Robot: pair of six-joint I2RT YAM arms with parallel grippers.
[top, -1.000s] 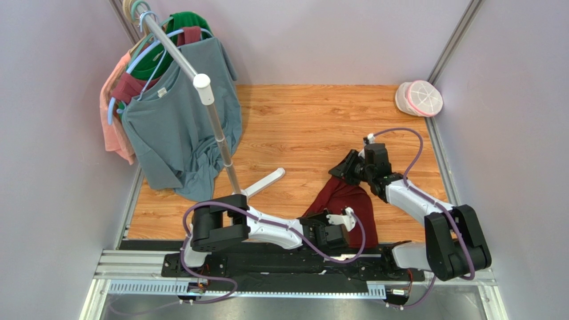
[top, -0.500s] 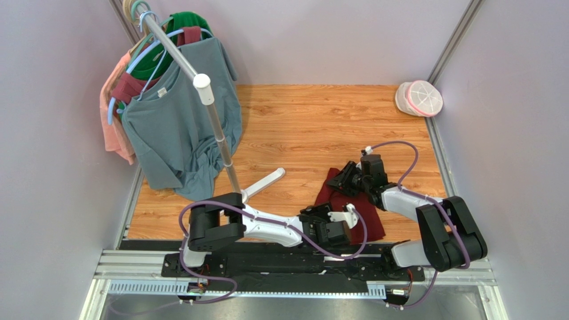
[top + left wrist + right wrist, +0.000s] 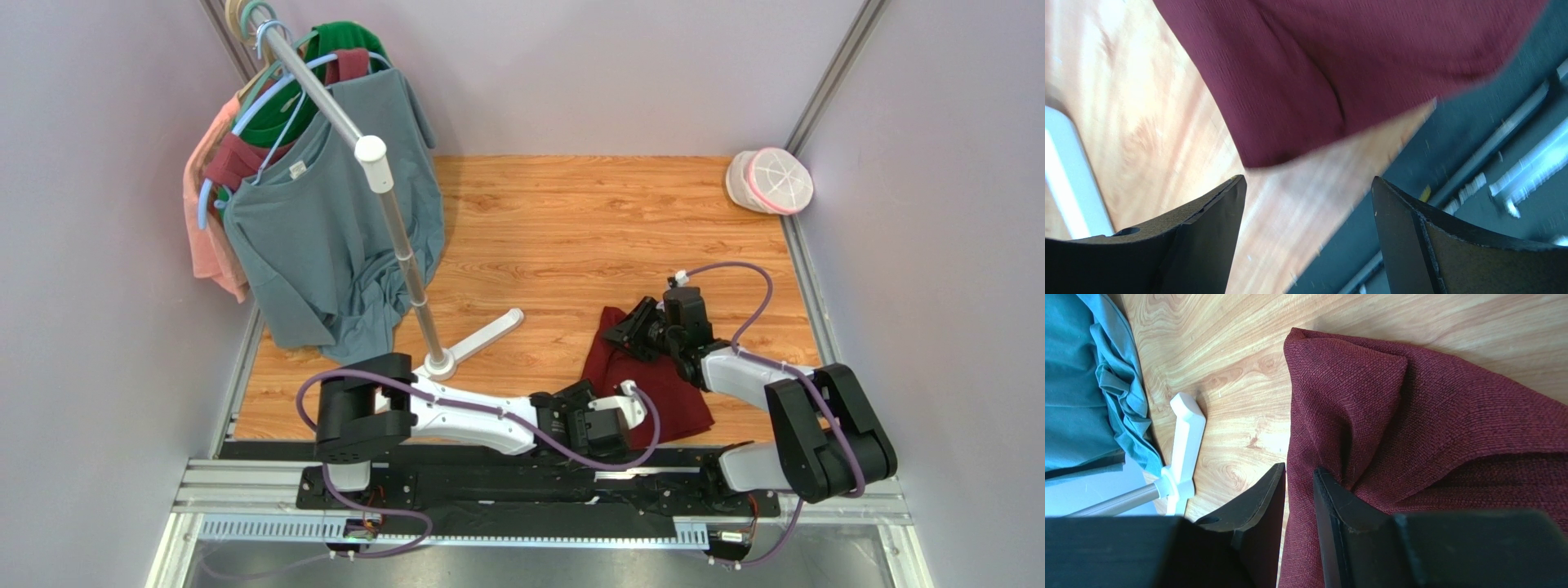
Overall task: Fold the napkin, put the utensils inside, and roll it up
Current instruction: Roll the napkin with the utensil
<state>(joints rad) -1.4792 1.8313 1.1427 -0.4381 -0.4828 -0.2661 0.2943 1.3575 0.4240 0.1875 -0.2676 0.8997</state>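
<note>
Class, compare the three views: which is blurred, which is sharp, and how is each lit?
Left wrist view: blur smears the napkin and wooden table. Right wrist view: sharp, cloth weave and wood grain crisp, but the right pincer shows only as a dark shape. Top view: in focus, evenly lit, only soft shadows.

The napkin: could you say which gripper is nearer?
Right. The right gripper is part open over the napkin near its far edge; the left gripper hangs open off its near edge.

Wooden table (image 3: 552, 221), maroon napkin (image 3: 675, 398) near front, white rack base (image 3: 478, 337) left
</note>
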